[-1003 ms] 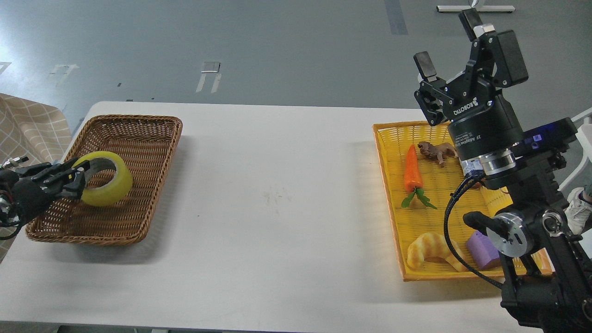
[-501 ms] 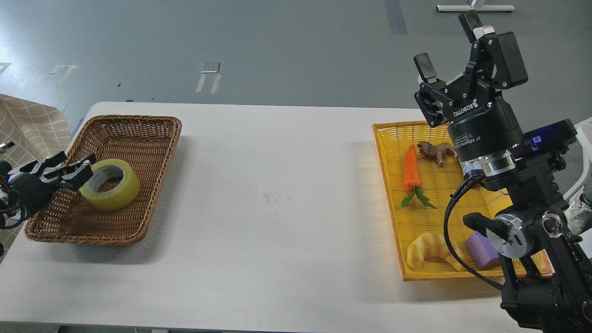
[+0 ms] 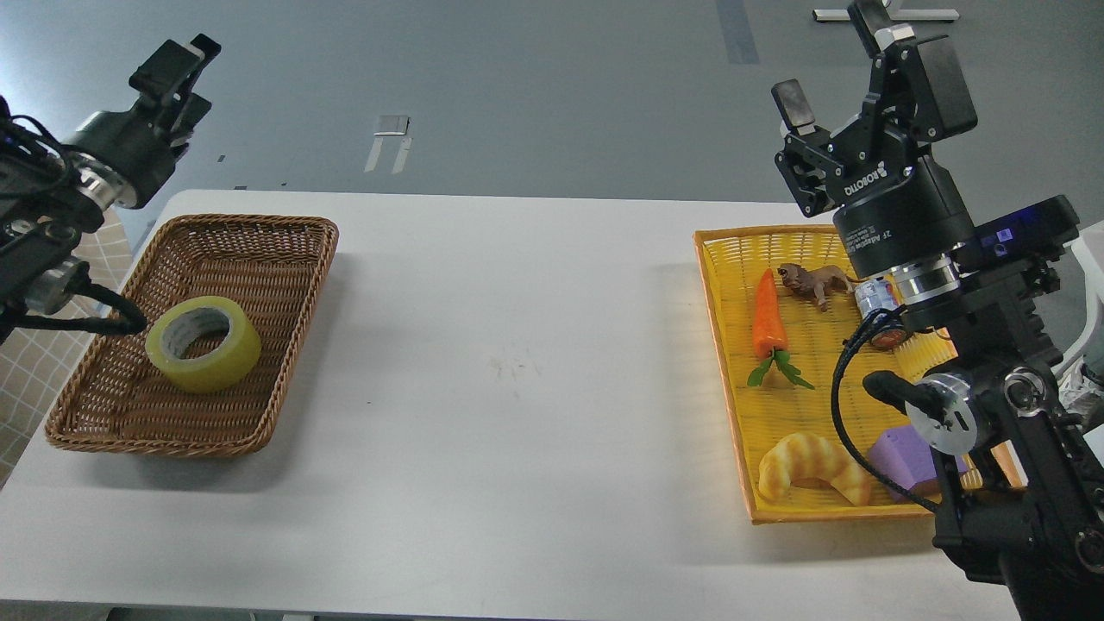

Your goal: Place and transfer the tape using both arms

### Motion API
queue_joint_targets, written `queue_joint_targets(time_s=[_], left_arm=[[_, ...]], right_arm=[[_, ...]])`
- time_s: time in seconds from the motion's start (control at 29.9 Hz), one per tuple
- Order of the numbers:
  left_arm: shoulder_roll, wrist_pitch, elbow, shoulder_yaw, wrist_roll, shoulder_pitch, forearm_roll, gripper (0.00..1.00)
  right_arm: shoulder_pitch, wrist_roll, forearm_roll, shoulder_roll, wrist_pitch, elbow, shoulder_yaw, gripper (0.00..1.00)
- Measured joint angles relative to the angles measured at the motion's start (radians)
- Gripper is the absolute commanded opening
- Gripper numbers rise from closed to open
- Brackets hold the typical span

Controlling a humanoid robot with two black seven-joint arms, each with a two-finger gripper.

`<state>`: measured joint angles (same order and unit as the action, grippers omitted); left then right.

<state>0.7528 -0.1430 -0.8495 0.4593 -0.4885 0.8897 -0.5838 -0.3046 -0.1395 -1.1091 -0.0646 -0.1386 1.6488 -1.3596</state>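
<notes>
The tape [image 3: 222, 360], a yellowish roll with a grey-white core, lies flat in the middle of the brown wicker basket [image 3: 250, 222]. My left gripper [image 3: 185, 78] is raised high at the upper left, well above and behind the basket; it looks open and holds nothing. My right gripper [image 3: 831, 59] is open and empty, fingers pointing up, raised above the far edge of the yellow tray [image 3: 711, 302]. Neither gripper touches the tape.
The yellow tray at the right holds an orange carrot [image 3: 765, 315], a brown toy animal [image 3: 815, 280], a croissant [image 3: 806, 466] and a purple block [image 3: 901, 457]. My right arm covers part of the tray. The white table [image 3: 517, 388] lies between basket and tray.
My left gripper let go of the tape, which now rests in the basket, then pulled back and rose up to the upper left. My right arm barely moved.
</notes>
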Motion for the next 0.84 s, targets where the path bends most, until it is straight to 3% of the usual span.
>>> queue_joint_targets(time_s=[0.1, 0.27, 0.57, 0.7, 0.84], left_arm=[[-0.036, -0.067, -0.128, 0.012, 0.0, 0.053, 0.1, 0.98], [-0.136, -0.072, -0.306, 0.085, 0.0, 0.081, 0.18, 0.98], [-0.294, -0.051, -0.353, 0.165, 0.008, 0.077, 0.195, 0.98], [-0.354, -0.044, -0.377, 0.24, 0.037, 0.063, 0.197, 0.98], [-0.399, -0.027, -0.417, 0.343, 0.064, -0.025, 0.185, 0.98]], right_arm=[[-0.021, 0.016, -0.002, 0.0, 0.003, -0.003, -0.001, 1.0], [-0.07, 0.021, -0.003, 0.0, 0.018, -0.014, 0.0, 1.0], [-0.159, 0.016, 0.004, 0.005, 0.07, -0.021, 0.002, 1.0], [-0.173, 0.014, 0.006, 0.014, 0.07, -0.02, 0.007, 1.0], [-0.186, 0.013, 0.006, 0.022, 0.069, -0.025, 0.032, 1.0]])
